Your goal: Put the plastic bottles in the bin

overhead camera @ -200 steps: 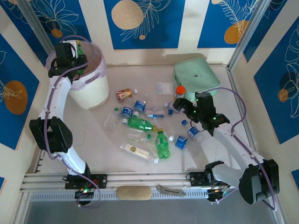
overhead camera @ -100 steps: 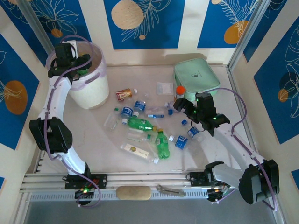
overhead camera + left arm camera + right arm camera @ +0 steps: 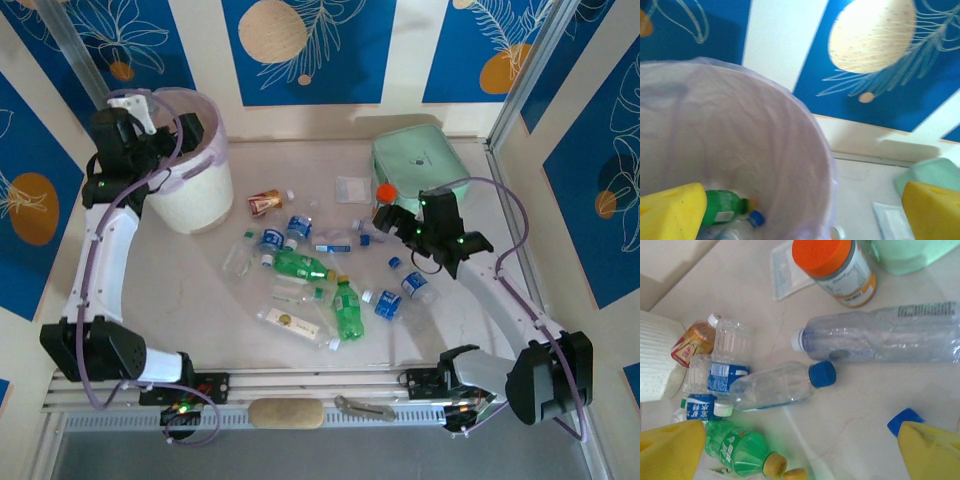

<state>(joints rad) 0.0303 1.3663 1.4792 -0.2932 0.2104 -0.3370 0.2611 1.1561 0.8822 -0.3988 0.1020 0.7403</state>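
The bin (image 3: 190,185), a white bucket with a pinkish-lilac liner, stands at the far left. My left gripper (image 3: 160,125) hovers over its left rim, open and holding nothing (image 3: 800,215). A green bottle (image 3: 722,206) lies at the bottom of the bin (image 3: 765,140) beside a blue cap. Several plastic bottles lie mid-table: two green ones (image 3: 300,265) (image 3: 347,308), a red-brown labelled one (image 3: 265,202) and blue-labelled clear ones (image 3: 272,238). My right gripper (image 3: 392,222) is open above them (image 3: 800,455). A clear blue-capped bottle (image 3: 775,385) lies just beyond its fingers, a green bottle (image 3: 735,450) by its left finger.
A mint-green case (image 3: 420,165) sits at the back right, with an orange-capped jar (image 3: 385,193) (image 3: 837,270) and a flat clear packet (image 3: 352,188) in front of it. A long clear bottle (image 3: 885,337) lies near the jar. A bottle's blue cap (image 3: 904,416) lies below the right finger.
My left gripper opened and the green bottle it held dropped into the bin; that arm then rose and turned. The right gripper barely moved.
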